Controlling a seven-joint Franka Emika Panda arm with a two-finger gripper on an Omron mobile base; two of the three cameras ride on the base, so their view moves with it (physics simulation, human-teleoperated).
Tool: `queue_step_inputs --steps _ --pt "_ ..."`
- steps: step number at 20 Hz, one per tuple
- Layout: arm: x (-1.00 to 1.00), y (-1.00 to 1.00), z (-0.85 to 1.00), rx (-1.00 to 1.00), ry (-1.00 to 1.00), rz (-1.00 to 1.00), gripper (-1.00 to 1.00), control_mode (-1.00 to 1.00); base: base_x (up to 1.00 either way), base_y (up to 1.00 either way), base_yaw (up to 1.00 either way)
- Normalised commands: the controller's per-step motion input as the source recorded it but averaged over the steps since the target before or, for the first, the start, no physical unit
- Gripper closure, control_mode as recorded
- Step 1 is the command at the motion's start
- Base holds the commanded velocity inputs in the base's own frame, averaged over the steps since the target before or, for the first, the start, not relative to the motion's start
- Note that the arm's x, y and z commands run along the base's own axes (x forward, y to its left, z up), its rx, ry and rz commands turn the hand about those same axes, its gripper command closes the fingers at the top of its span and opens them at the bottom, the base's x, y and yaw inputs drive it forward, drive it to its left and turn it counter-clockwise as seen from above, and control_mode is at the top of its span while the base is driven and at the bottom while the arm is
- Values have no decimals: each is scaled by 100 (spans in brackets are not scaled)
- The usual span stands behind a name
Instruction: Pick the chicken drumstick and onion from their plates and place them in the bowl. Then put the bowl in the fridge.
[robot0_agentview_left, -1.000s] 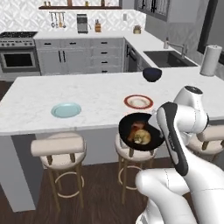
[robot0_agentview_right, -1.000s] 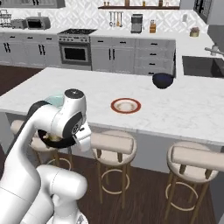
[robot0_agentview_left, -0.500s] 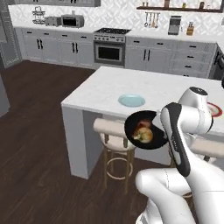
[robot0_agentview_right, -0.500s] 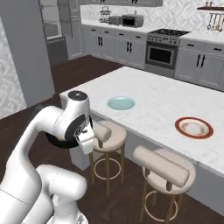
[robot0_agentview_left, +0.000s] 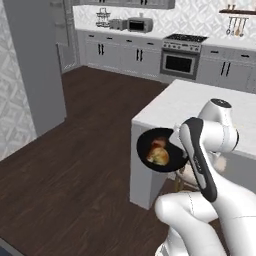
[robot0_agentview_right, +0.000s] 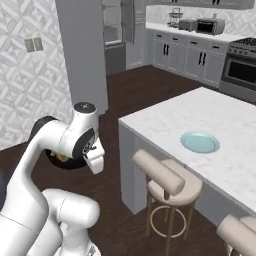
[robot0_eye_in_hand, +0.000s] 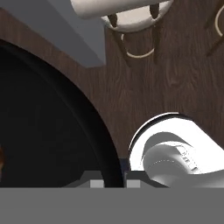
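bowl held beside island corner, stool nearby

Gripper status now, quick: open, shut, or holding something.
Gripper: shut on the rim of the bowl, carried in the air above the floor, with the drumstick and onion inside.

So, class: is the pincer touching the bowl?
Touching. In the hand view the bowl's dark rim runs down between the pincer's fingertips at the bottom edge.
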Motion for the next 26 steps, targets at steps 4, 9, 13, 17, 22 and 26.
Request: queue_step_inputs --steps 4,9,13,17,22,26 --pt "0 0 0 0 0 0 100 100 100 99 0" --pt "0 0 0 0 0 0 100 100 100 96 -5" --pt "0 0 0 0 0 0 100 100 100 91 -9" --pt "0 0 0 0 0 0 100 100 100 89 -13" --pt "0 0 0 0 0 0 100 100 100 81 -22" --pt "0 0 0 0 0 0 100 100 100 40 -27"
